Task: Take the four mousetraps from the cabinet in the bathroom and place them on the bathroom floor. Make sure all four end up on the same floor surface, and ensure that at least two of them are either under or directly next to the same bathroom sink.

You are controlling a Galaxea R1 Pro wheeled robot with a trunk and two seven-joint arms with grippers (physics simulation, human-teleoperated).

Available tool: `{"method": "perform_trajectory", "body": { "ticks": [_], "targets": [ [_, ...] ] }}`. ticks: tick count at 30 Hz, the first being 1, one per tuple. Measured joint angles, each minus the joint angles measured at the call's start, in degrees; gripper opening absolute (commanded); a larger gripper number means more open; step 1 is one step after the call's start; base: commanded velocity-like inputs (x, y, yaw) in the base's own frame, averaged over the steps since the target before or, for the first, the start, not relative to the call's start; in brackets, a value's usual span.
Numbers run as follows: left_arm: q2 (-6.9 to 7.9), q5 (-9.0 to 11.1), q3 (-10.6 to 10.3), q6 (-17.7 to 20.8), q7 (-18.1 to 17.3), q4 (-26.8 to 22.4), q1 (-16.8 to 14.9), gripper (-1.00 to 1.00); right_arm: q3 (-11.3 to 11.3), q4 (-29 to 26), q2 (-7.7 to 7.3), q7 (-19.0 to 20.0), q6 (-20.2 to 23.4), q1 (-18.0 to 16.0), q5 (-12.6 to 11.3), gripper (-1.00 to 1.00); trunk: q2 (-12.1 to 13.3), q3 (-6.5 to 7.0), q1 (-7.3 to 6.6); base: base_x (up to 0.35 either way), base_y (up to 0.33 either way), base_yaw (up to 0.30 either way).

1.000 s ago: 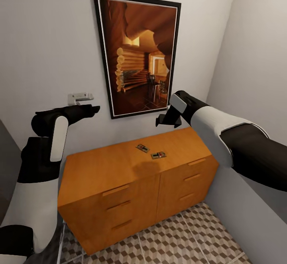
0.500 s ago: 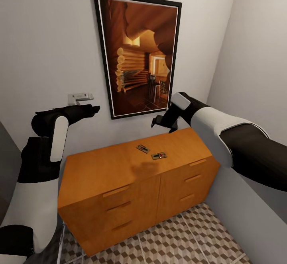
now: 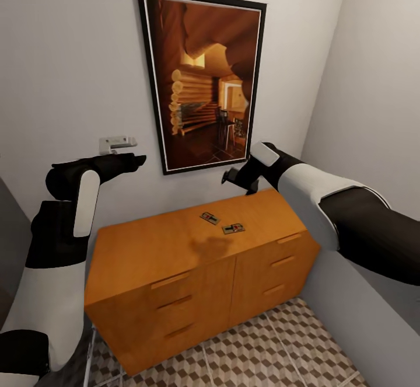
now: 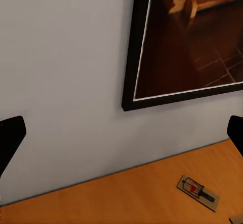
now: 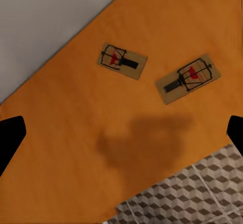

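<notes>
Two mousetraps lie flat on the cabinet top point(image 3: 157, 244), one point(image 3: 209, 218) nearer the wall and one point(image 3: 233, 228) beside it. They look like small brown boards with wire and a red spot in the right wrist view point(image 5: 122, 61) point(image 5: 188, 78). My right gripper point(image 3: 237, 182) hovers open above and behind them, over the cabinet's back right part, touching nothing. My left gripper point(image 3: 139, 159) hangs open high by the wall, left of the traps. Its camera catches the nearer-wall trap point(image 4: 198, 192). The patterned bathroom floor point(image 3: 274, 346) lies below the cabinet front.
A large framed picture point(image 3: 201, 77) hangs on the wall right behind the cabinet. A small grey wall fitting point(image 3: 116, 142) sits by my left gripper. The side wall point(image 3: 373, 112) closes in on the right, next to my right forearm.
My right gripper has edged slightly left and turned a little above the cabinet's back edge. The left arm and both traps have stayed put.
</notes>
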Motion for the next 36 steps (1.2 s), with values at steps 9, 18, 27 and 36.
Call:
{"method": "perform_trajectory", "body": {
  "ticks": [9, 18, 27, 36],
  "targets": [
    [-0.04, 0.0, -0.05, 0.0, 0.02, 0.0, 0.0, 1.0, -0.14, -0.06, 0.0, -2.95, -2.98, 0.95, -3.49, 1.0, 0.0, -0.01, 0.0, 0.0, 0.131, 0.0],
    [-0.07, 0.0, -0.06, 0.0, 0.02, 0.0, 0.0, 1.0, -0.2, -1.49, 0.01, -15.97, -4.05, 1.1, -13.08, 1.0, 0.0, -0.01, 0.0, 0.0, 0.048, 0.0],
    [-0.08, 0.0, -0.06, 0.0, 0.02, 0.0, 0.0, 1.0, -0.07, -4.81, 0.01, -27.14, -5.29, 1.15, -22.34, 1.0, 0.0, -0.01, 0.0, 0.0, 0.012, 0.0],
    [-0.08, 0.0, -0.06, 0.0, 0.02, 0.0, 0.0, 1.0, 0.0, -7.12, 0.01, -35.55, -9.45, 1.16, -25.82, 1.0, 0.0, -0.01, 0.0, 0.0, 0.003, 0.0]
  ]
}}
